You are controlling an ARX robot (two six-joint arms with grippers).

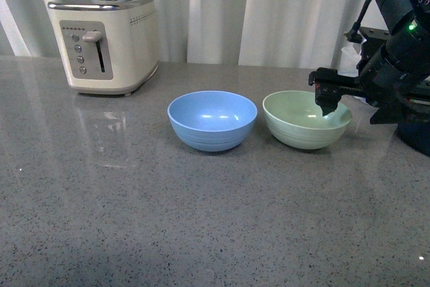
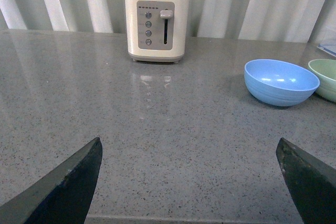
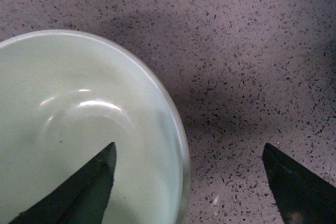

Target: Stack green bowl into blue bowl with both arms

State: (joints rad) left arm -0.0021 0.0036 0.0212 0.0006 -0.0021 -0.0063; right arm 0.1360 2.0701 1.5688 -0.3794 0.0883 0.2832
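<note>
The left gripper (image 2: 189, 140) (seen only from its wrist) is held wide open and empty. On the counter (image 1: 134, 199), a toaster (image 1: 104, 42) is followed by the blue bowl (image 1: 211, 120) and, just beside it, the green bowl (image 1: 306, 120). The green bowl's rim is straddled by the open right gripper (image 3: 190, 145).
</note>
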